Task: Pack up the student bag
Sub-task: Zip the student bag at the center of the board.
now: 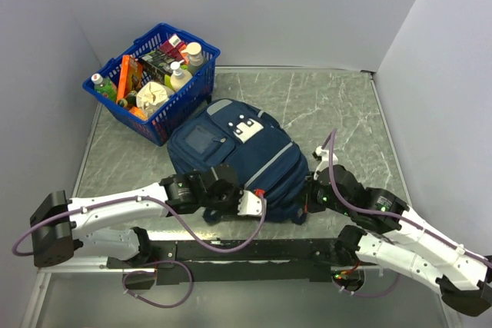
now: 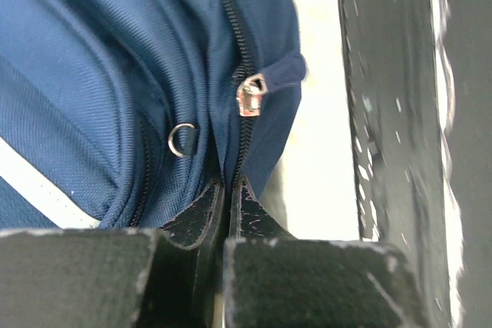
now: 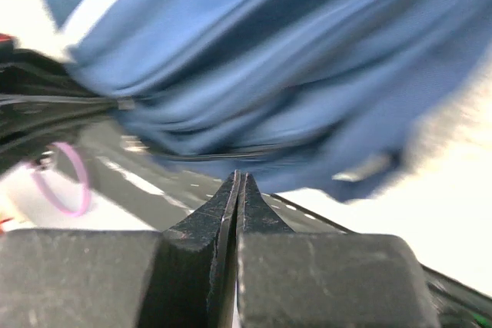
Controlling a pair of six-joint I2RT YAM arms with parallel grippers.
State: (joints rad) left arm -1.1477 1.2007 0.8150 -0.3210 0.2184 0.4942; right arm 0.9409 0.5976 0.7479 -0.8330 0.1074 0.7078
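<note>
The student bag (image 1: pixel 234 159) lay flat approx mid-counter (image 1: pixel 346 105), front panel up. Its bottom end pointed toward the far-left corner and its top end toward the near edge. A blue basket (image 1: pixel 184 101) w/ bottles and packets sat in the far-left corner, its near side just beside the bag's bottom.

L gripper (image 1: pixel 263 203) was low at the bag's near end, reaching in from the left edge side. In the left wrist view the L gripper (image 2: pixel 228 183) had its fingers pressed together w/ only a hairline slit btwn them. The tips sat right on the bag's zip line, where dark zip teeth ran up the navy fabric. A silver zip pull (image 2: pixel 250 96) hung further up that zip, apart from the tips, and a small metal ring (image 2: pixel 182 140) showed just left of the line. Can't tell whether any fabric was nipped btwn the tips.

R gripper (image 1: pixel 311 196) was at the bag's near-right corner, reaching in from the right edge side. The right wrist view was blurred. There the R gripper (image 3: pixel 237 180) also had its fingers closed flat against each other, the tips just under the bag's folded blue fabric. Nothing visible was held btwn them, and contact w/ the cloth can't be told.
</note>
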